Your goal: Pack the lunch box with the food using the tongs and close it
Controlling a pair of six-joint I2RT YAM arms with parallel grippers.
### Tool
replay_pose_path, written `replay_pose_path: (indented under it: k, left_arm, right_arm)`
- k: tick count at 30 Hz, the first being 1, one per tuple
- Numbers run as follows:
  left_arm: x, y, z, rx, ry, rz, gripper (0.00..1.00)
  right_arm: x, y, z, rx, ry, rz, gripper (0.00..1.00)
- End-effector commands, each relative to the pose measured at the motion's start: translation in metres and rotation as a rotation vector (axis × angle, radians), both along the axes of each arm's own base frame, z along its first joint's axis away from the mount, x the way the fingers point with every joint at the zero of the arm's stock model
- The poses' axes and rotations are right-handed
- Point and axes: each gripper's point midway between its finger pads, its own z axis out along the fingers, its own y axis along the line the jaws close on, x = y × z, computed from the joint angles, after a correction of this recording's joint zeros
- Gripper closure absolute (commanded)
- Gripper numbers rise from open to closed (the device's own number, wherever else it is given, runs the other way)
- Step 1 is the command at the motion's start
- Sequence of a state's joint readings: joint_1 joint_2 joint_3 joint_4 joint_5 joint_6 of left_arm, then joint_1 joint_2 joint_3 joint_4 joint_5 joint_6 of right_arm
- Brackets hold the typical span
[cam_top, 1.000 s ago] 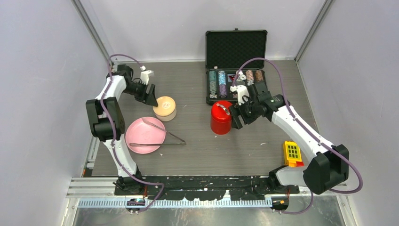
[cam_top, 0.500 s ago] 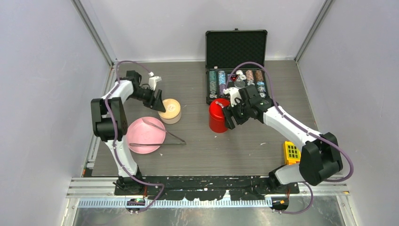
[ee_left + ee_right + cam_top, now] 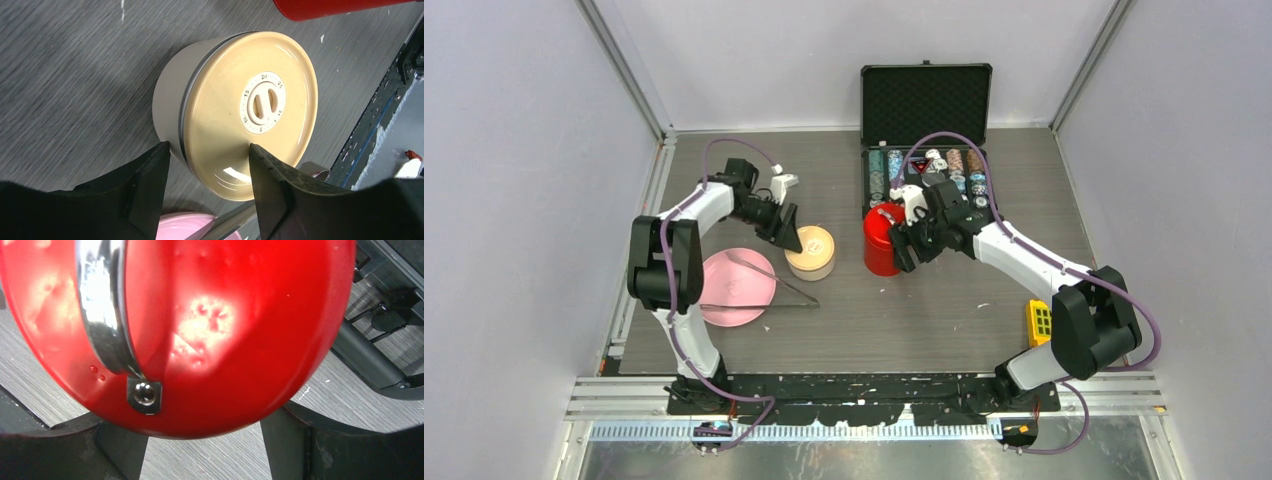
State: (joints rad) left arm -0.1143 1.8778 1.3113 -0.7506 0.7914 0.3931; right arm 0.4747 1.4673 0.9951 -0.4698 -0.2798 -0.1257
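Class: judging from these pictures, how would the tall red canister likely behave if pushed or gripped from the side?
The red canister looks taller than wide, so a high push may tip it. Its glossy, curved wall looks apt to slip in a pinch grip. It seems rigid but able to dent, as its lid already has.

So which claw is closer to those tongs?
Left. The left gripper straddles the beige-lidded bowl just beyond the tongs; the right gripper is farther off, around the red canister.

Open gap between bowl [image 3: 810,252] and canister [image 3: 882,240]; case [image 3: 924,150] crowds canister's far side.
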Motion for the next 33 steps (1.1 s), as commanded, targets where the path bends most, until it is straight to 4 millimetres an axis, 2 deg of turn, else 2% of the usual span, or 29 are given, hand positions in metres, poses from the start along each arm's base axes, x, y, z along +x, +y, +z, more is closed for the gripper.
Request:
replay_pose_path:
  k: [1, 11, 16, 19, 21, 22, 23, 29, 31, 33]
  left_arm:
    - [0.006, -0.012, 0.002, 0.012, -0.031, 0.046, 0.4]
    - [0.02, -0.034, 0.004, -0.007, -0.016, 0.154, 0.4]
    - [0.019, -0.048, 0.007, -0.01, -0.013, 0.146, 0.4]
    - [0.017, -0.051, 0.014, 0.003, -0.009, 0.141, 0.34]
    - [0.017, -0.044, 0.031, 0.032, -0.026, 0.136, 0.18]
    - [0.019, -0.038, 0.042, 0.036, -0.046, 0.141, 0.05]
    - [0.017, -0.033, 0.052, 0.035, -0.054, 0.146, 0.01]
    - [0.009, -0.003, 0.11, 0.047, -0.155, 0.153, 0.0]
    - [0.003, 0.005, 0.127, 0.035, -0.161, 0.163, 0.0]
    - [0.001, 0.018, 0.142, 0.015, -0.169, 0.202, 0.0]
  right_arm:
    - [0.013, 0.014, 0.031, 0.06, -0.075, 0.033, 0.22]
    - [-0.011, 0.007, 0.057, 0.069, -0.069, 0.081, 0.18]
    - [-0.02, 0.002, 0.073, 0.069, -0.085, 0.093, 0.16]
    - [-0.024, 0.0, 0.088, 0.075, -0.082, 0.101, 0.14]
    - [-0.032, 0.001, 0.104, 0.11, -0.07, 0.113, 0.13]
    - [-0.037, 0.0, 0.11, 0.114, -0.062, 0.121, 0.11]
    - [-0.041, 0.0, 0.116, 0.118, -0.064, 0.128, 0.11]
    - [-0.053, -0.009, 0.152, 0.123, -0.118, 0.139, 0.11]
    - [-0.051, -0.012, 0.168, 0.145, -0.149, 0.093, 0.1]
    - [-0.039, -0.022, 0.188, 0.217, -0.163, -0.007, 0.1]
